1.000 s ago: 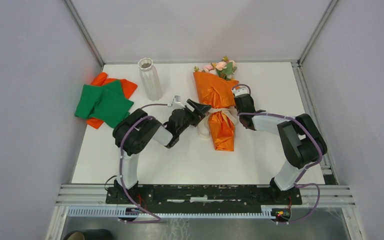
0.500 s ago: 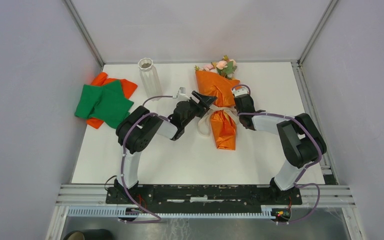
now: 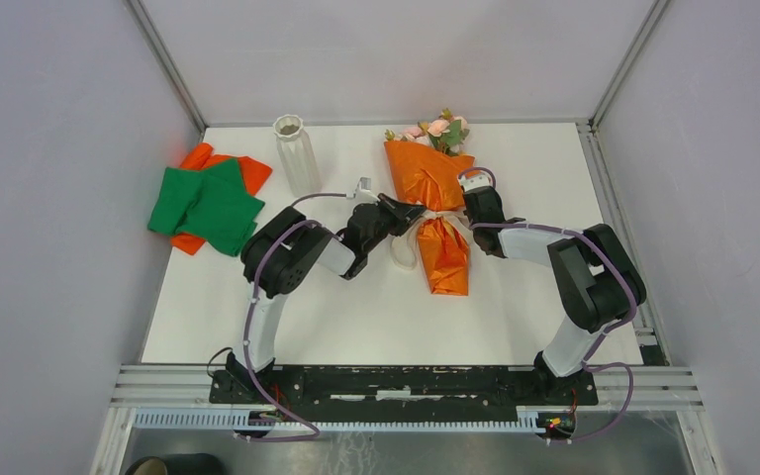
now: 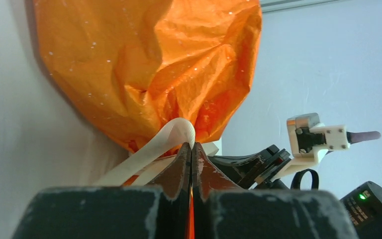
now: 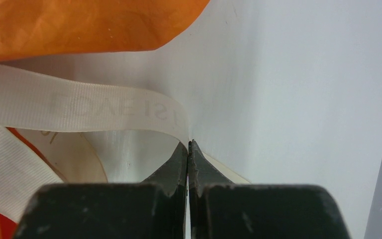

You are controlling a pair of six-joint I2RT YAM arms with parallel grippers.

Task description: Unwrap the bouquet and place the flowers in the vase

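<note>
The bouquet (image 3: 433,183) lies on the table in orange paper (image 4: 144,64), tied at its waist with a cream ribbon (image 3: 403,249). Pink flowers (image 3: 440,130) stick out of its far end. My left gripper (image 3: 411,211) is at the tie from the left, shut on a ribbon loop (image 4: 171,135) at its tips (image 4: 191,147). From the right, my right gripper (image 3: 461,210) is shut on a printed ribbon end (image 5: 104,107), pinched at its tips (image 5: 189,144). The whitish ribbed vase (image 3: 297,158) stands upright, left of the bouquet.
Green cloth (image 3: 203,203) lies over orange cloth (image 3: 247,170) at the table's left edge. Frame posts and grey walls close in the back and both sides. The right arm's body (image 4: 278,159) shows behind the bouquet in the left wrist view.
The left gripper moved up to the bouquet's tie and went from open to shut on the ribbon loop. The bouquet shifted slightly away. The right gripper stayed shut in place.
</note>
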